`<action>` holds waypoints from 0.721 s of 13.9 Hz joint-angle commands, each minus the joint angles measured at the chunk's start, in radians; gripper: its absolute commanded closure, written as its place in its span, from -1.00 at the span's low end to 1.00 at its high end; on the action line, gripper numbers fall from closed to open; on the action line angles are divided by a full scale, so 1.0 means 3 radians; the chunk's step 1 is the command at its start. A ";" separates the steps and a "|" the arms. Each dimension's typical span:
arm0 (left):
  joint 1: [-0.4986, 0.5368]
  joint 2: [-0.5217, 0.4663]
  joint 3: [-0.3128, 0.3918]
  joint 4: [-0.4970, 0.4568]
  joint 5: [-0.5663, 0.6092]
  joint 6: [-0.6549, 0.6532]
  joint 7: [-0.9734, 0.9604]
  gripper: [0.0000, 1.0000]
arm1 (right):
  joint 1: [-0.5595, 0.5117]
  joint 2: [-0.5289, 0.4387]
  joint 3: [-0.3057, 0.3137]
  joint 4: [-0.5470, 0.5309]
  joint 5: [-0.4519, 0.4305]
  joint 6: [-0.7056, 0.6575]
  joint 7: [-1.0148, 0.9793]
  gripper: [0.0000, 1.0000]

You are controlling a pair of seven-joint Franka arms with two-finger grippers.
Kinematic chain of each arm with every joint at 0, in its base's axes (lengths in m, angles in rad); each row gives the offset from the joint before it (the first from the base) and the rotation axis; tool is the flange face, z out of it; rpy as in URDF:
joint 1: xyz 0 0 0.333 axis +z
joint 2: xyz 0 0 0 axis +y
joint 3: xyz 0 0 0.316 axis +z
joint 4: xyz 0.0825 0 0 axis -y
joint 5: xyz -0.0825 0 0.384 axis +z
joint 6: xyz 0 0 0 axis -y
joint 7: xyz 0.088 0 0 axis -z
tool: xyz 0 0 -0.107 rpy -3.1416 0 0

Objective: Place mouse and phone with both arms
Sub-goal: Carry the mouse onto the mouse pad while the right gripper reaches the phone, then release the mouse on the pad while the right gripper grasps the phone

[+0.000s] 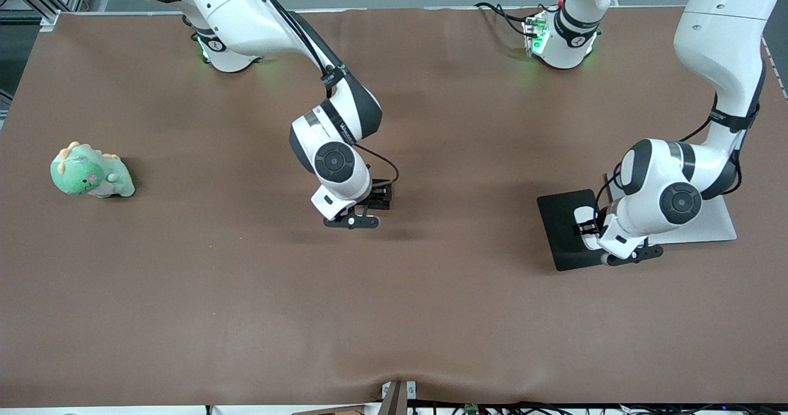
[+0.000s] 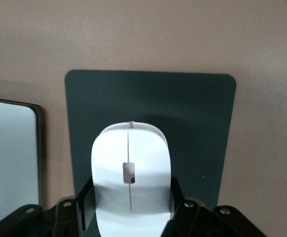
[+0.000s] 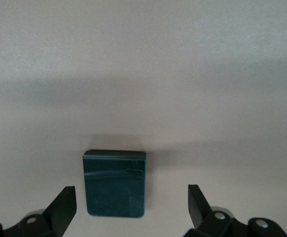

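The white mouse (image 2: 128, 148) sits between my left gripper's (image 2: 131, 187) fingers, which press on both of its sides. It is over the black mouse pad (image 2: 193, 123); I cannot tell whether it rests on the pad or hangs just above it. In the front view the left gripper (image 1: 590, 225) and the mouse (image 1: 585, 216) are over the pad (image 1: 557, 218) near the left arm's end. My right gripper (image 3: 131, 190) is open over the middle of the table, with the black phone (image 3: 115, 183) flat on the table between its fingers, untouched. In the front view the right gripper (image 1: 352, 221) hides the phone.
A light grey flat plate (image 1: 708, 224) lies beside the pad toward the left arm's end, and also shows in the left wrist view (image 2: 10, 158). A green plush dinosaur (image 1: 91, 172) sits near the right arm's end. The table is covered in brown cloth (image 1: 246, 292).
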 commanded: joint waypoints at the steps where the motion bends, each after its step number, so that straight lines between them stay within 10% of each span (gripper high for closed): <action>1: 0.0031 0.0016 -0.0027 -0.0089 0.0076 0.0146 0.0014 0.69 | 0.0087 0.0124 -0.0028 0.0055 0.0110 0.0103 0.0083 -1.00; 10: 0.0011 0.0165 -0.0027 -0.0064 0.0076 0.0320 0.0188 0.14 | 0.0266 0.0283 -0.0033 -0.0011 0.0105 0.0256 0.0257 -1.00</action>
